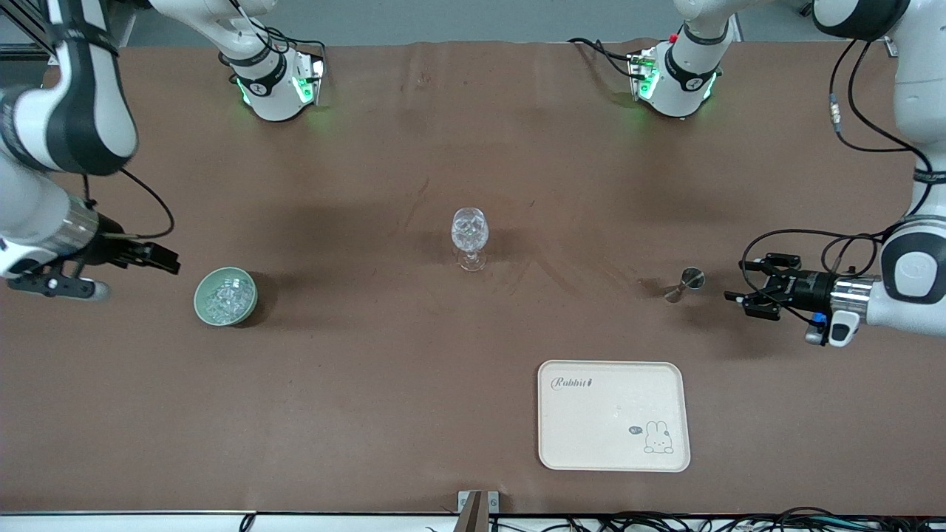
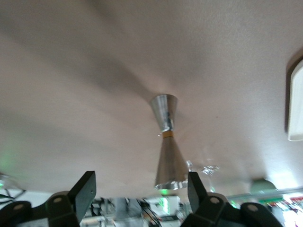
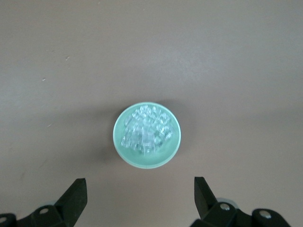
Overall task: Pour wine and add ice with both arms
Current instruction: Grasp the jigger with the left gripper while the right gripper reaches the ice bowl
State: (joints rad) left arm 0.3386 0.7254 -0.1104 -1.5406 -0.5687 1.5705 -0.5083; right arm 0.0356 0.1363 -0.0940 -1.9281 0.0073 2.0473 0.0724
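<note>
A clear wine glass (image 1: 469, 235) stands upright mid-table; I cannot tell what is in it. A pale green bowl (image 1: 203, 287) holding the ice (image 1: 226, 297) sits toward the right arm's end. My right gripper (image 1: 166, 260) hangs open and empty in the air beside the bowl; the right wrist view looks down on the bowl (image 3: 118, 138) and ice (image 3: 147, 130), with the gripper (image 3: 139, 194) clear of them. A metal jigger (image 1: 684, 284) stands toward the left arm's end. My left gripper (image 1: 737, 282) is open, level with the jigger (image 2: 166, 142) and a little short of it.
A cream tray (image 1: 613, 443) with a rabbit print lies nearer the front camera than the jigger; its edge shows in the left wrist view (image 2: 296, 104). The two arm bases stand along the back edge of the brown table.
</note>
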